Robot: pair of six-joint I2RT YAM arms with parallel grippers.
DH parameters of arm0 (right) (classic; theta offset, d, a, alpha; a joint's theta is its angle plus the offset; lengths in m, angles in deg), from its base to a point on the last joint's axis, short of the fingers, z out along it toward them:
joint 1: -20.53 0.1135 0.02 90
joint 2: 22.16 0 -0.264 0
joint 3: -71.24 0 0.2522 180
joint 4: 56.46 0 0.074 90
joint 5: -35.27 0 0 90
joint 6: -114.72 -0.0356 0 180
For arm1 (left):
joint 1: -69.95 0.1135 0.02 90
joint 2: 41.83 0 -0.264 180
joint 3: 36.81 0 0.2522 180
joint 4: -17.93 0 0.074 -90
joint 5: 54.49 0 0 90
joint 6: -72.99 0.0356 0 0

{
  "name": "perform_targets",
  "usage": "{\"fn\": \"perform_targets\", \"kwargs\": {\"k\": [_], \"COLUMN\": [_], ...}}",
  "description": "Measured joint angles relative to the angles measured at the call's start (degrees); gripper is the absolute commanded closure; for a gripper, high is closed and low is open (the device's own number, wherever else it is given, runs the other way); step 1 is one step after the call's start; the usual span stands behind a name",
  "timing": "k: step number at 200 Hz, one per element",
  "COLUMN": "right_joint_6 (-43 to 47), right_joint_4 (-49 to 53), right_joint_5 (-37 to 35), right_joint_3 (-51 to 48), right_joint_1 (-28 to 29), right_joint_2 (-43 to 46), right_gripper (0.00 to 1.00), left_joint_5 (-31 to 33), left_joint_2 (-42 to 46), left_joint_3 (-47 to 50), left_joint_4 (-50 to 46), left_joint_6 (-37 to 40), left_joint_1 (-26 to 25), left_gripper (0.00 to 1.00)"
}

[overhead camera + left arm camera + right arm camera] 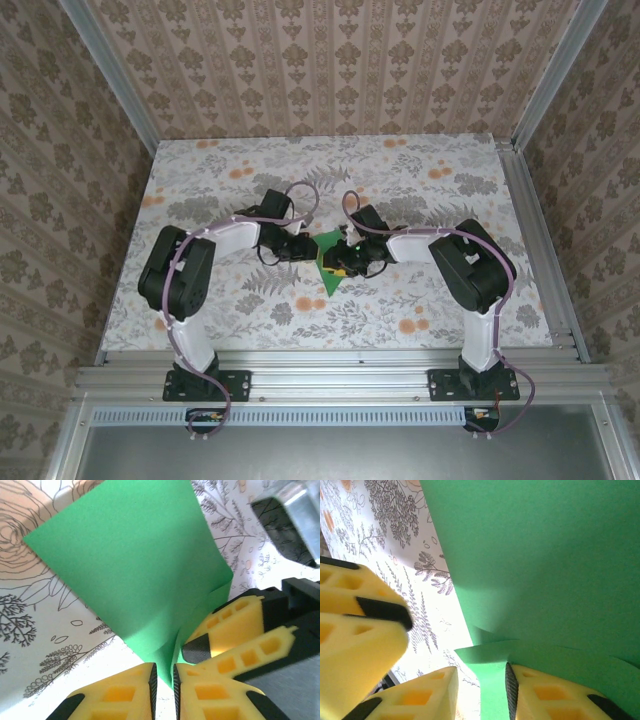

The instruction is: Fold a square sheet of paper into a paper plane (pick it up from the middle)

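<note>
Left claw (164,674) is nearly closed. Its pads stand slightly apart at a fold of the green sheet (130,565), which rises from the table (420,300) into the narrow slot between them. The sheet sits about the middle of the table, between both claws, with one point aimed at the near edge (from above it reads as a triangle, so I take it some folding is done).

Right claw (481,682) stands partly open, just beside the left one. An edge of the sheet lies in its gap against one pad, with bare tabletop showing next to it, so I judge it is clamping nothing.

I see three risks from here:
- Both claws crowd the same spot, so any further closing-in could knock their fingers together.
- If the right claw shuts on that loose flap askew, it will set a crooked crease.
- If either arm pulls away once the left claw has gripped, the thin paper may tear or slip out, and the sheet would drag off its place.
</note>
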Motion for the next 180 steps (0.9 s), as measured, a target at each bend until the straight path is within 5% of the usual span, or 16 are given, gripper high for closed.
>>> {"fn": "perform_targets", "kwargs": {"k": [74, 180], "right_joint_6": [0.5, 0.5], "right_joint_4": [0.0, -0.3], "right_joint_5": [-0.7, -0.6], "right_joint_3": [-0.7, -0.9], "right_joint_1": [0.0, 0.0], "right_joint_2": [-0.5, -0.5], "right_gripper": [0.92, 1.00], "left_joint_5": [-1.5, -3.5], "left_joint_2": [0.7, -2.9], "left_joint_3": [1.3, 1.3], "left_joint_4": [0.6, 2.8], "left_joint_6": [-0.9, -2.0], "left_joint_1": [-0.5, -2.8], "left_gripper": [0.82, 0.83]}}
